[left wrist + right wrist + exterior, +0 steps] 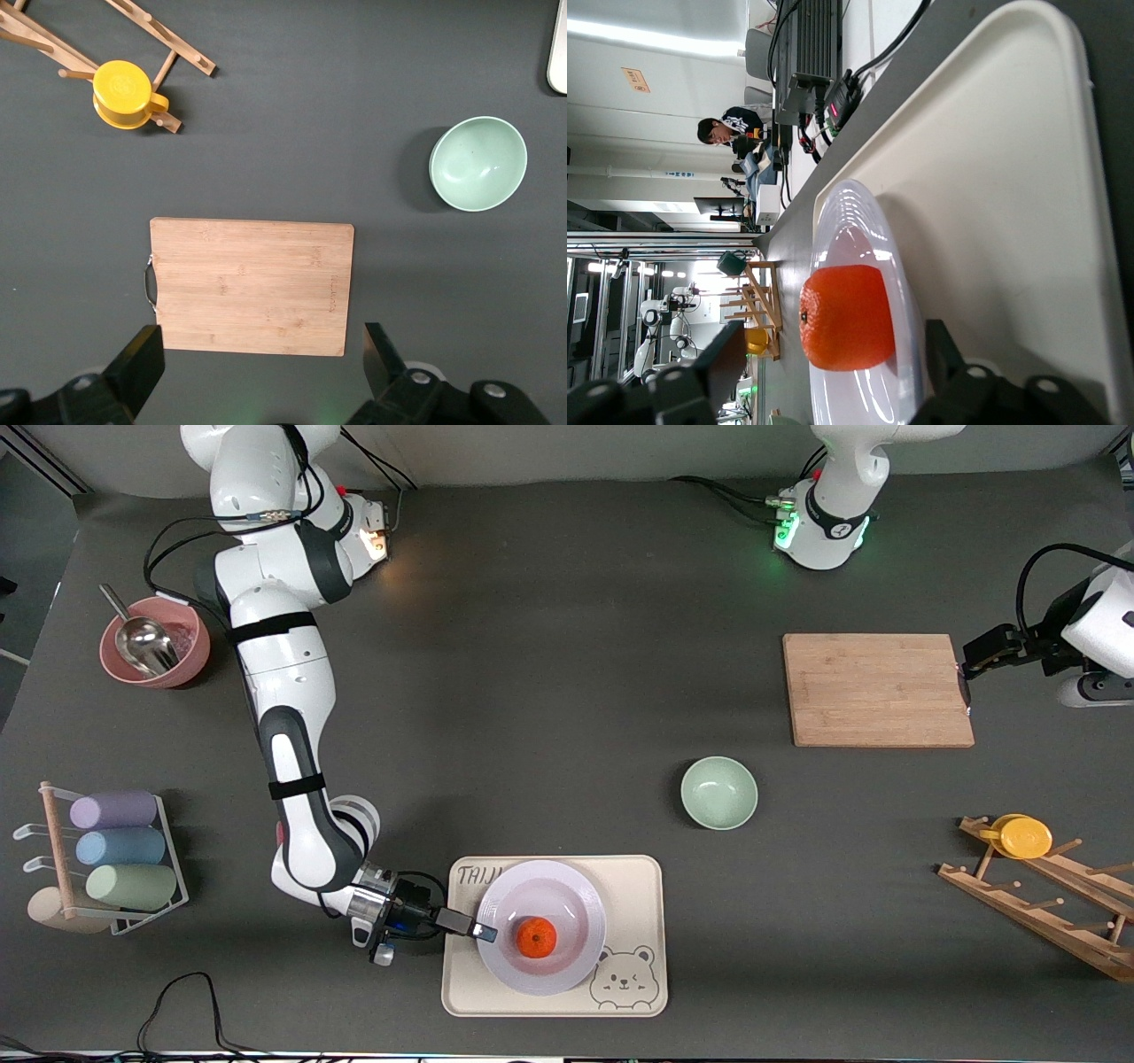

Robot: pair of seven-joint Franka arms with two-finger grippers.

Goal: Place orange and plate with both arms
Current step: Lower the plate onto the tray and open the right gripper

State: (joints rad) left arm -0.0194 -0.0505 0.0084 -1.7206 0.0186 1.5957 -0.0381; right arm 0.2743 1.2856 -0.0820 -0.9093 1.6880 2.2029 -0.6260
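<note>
Orange [536,937] sits in the plate [567,908], plate on the cream tray [638,895], lower centre of frame. I read the right gripper [483,931] as released: fingers spread at the plate's rim, gripping nothing, wrist view shows the fruit free between them. Looks like the placing step is done. Next I'd back the right arm off without nudging the rim. Left gripper [967,682], far right of frame, waits spread wide by the wooden cutting board [877,689].

Right gripper [485,932] sits low, fingers parted, pointing toward 3 o'clock. Left gripper [261,354] waits raised, fingers spread.
</note>
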